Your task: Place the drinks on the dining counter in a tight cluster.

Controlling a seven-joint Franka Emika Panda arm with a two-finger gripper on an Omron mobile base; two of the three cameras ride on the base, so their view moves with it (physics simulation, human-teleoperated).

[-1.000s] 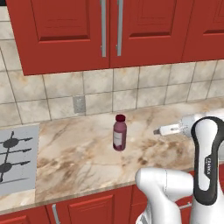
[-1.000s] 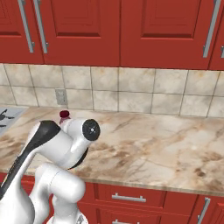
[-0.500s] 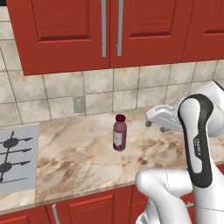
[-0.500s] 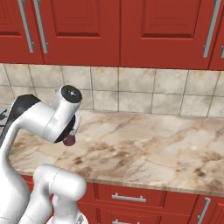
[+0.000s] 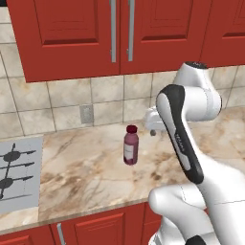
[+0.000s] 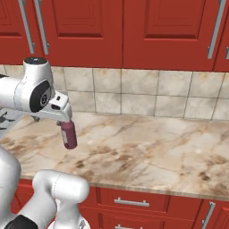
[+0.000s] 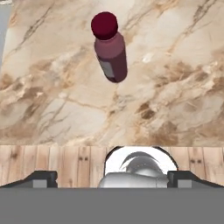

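Note:
One of the drinks, a maroon juice bottle (image 5: 130, 146) with a dark-red cap, stands upright on a marbled counter (image 5: 86, 177) beside a stove, under red wall cabinets. My gripper (image 5: 152, 129) hangs above the counter, just right of and in front of the bottle's cap. From the right base view the gripper (image 6: 60, 117) appears right over the bottle (image 6: 69, 135). In the hand view the bottle (image 7: 110, 48) lies ahead, well beyond the gripper (image 7: 113, 178), whose tips stand wide apart with nothing between them. The gripper is open. The dining counter is out of view.
A stove top (image 5: 14, 172) lies at the counter's left end. Red wall cabinets (image 5: 119, 33) hang above a tiled wall with an outlet (image 5: 86, 115). Red drawers (image 6: 134, 203) run below the counter's front edge. Wooden floor (image 7: 52, 162) shows under the hand.
The arm has swung left across the counter, carrying the open gripper from the right side to a spot short of the maroon bottle. The bottle has not moved.

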